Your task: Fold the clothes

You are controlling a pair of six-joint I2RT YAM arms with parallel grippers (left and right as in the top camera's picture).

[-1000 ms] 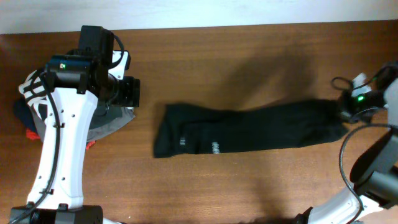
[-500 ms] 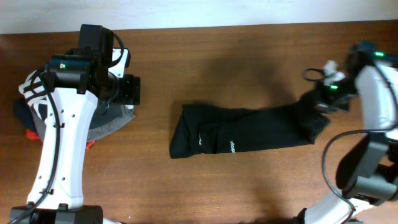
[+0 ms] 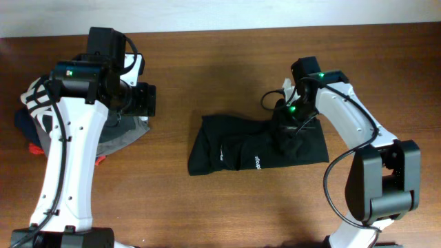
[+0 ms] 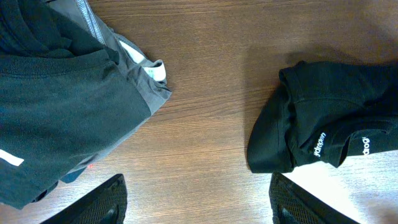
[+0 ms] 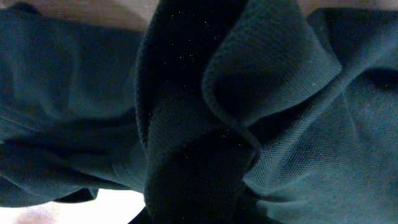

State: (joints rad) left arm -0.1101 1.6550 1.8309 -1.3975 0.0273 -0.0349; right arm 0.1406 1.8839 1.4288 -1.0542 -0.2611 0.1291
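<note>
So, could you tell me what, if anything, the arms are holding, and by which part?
The right gripper is opening, letting go of the black T-shirt at its bunched right-hand end. The left gripper is open, holding nothing.

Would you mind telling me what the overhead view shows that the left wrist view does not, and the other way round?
Only the overhead shows the whole black T-shirt, lying as a band, with the right gripper down on its bunched right part. Only the left wrist view shows that the left gripper is open over bare wood, and a white label at the corner of the grey garment. Both share the shirt's left end with its small white lettering, the grey garment and the wooden table.
</note>
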